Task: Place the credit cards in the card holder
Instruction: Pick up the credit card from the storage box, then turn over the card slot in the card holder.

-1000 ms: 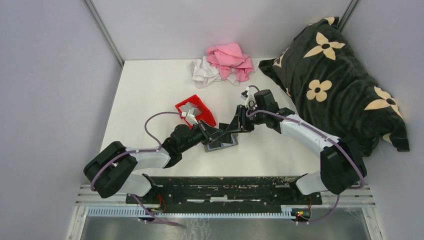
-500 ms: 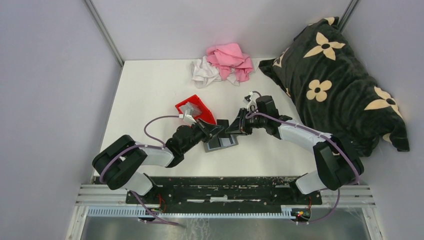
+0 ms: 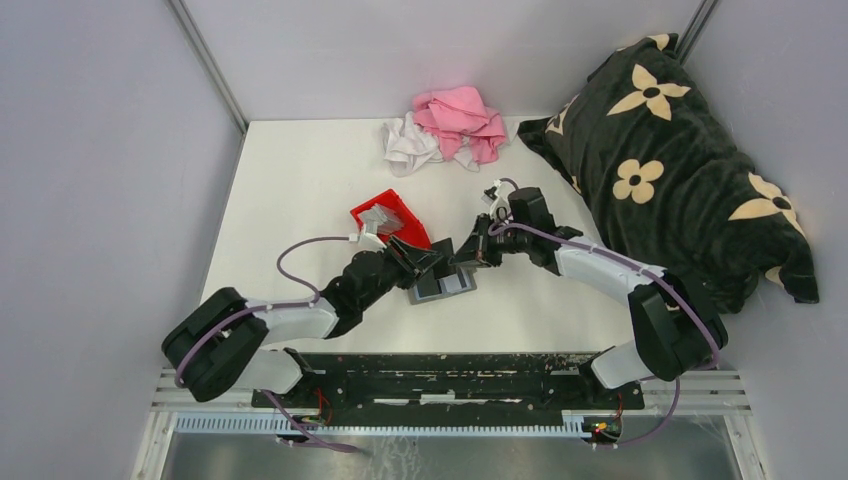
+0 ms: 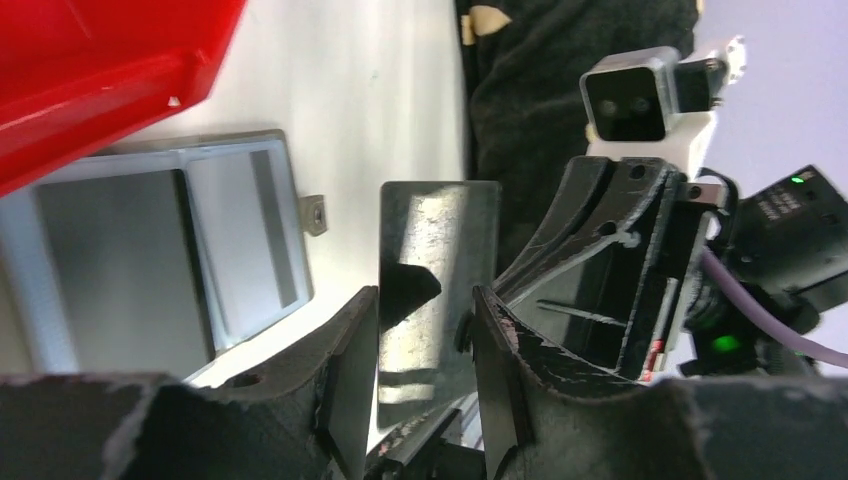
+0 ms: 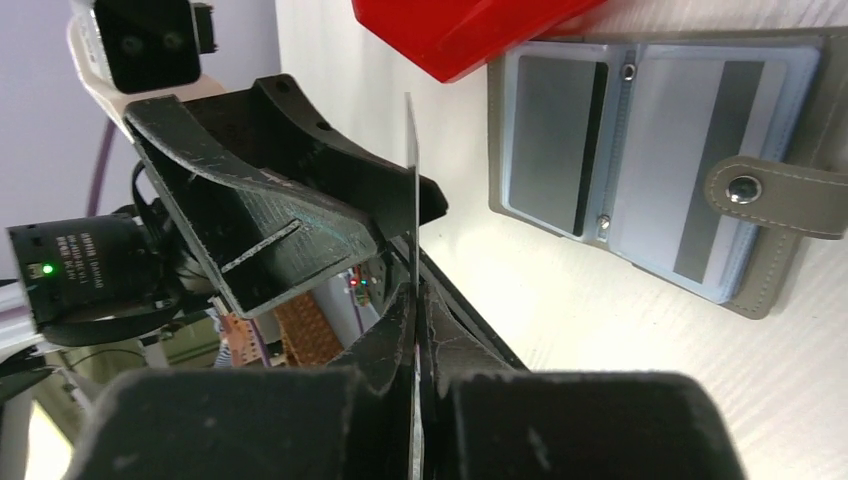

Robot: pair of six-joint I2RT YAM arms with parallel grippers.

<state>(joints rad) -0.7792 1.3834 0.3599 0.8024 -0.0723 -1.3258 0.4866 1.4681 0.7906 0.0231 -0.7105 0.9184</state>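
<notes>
Card [image 4: 440, 230] pinched in R hand [image 5: 415, 292]; L hand [image 4: 422, 312] loose around it.

red bin [image 3: 414, 230], pink cloth [image 3: 460, 120] (white cloth [image 3: 405, 145] beside), floral cushion [image 3: 660, 150]

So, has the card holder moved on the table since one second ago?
No. In the top view the card holder still lies open in the same spot, just below and right of the near corner of the red bin.
</notes>
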